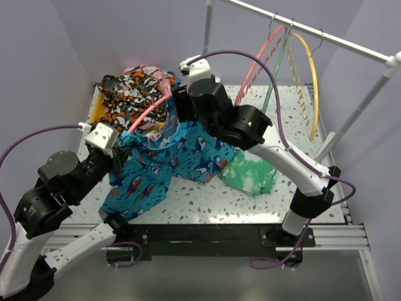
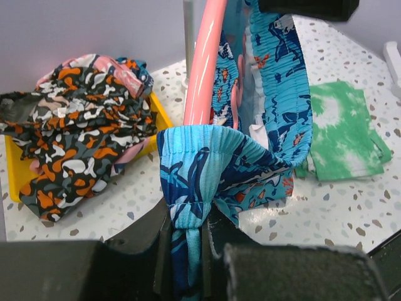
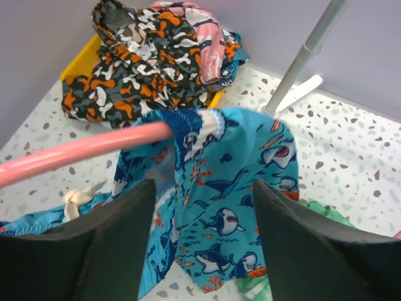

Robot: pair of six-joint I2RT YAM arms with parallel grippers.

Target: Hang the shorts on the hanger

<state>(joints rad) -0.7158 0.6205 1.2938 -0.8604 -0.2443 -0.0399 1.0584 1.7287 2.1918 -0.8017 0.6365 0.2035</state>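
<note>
The turquoise shark-print shorts (image 1: 188, 157) hang lifted off the table between both arms. My left gripper (image 1: 119, 155) is shut on a bunched piece of their waistband (image 2: 188, 213). A salmon-pink hanger (image 1: 150, 110) has one arm pushed into the shorts; it rises beside the fabric in the left wrist view (image 2: 203, 69) and enters it from the left in the right wrist view (image 3: 81, 150). My right gripper (image 1: 177, 119) is open and empty just above the shorts (image 3: 244, 163), its fingers (image 3: 125, 238) on either side of the draped cloth. The hanger's hook is hidden.
A yellow tray (image 1: 98, 111) at the back left holds the orange-black-white garment (image 1: 131, 94). A green cloth with white patches (image 1: 250, 172) lies right of the shorts. A rail (image 1: 332, 37) at the back right carries pink (image 1: 258, 59), green (image 1: 274, 75) and yellow (image 1: 311, 75) hangers.
</note>
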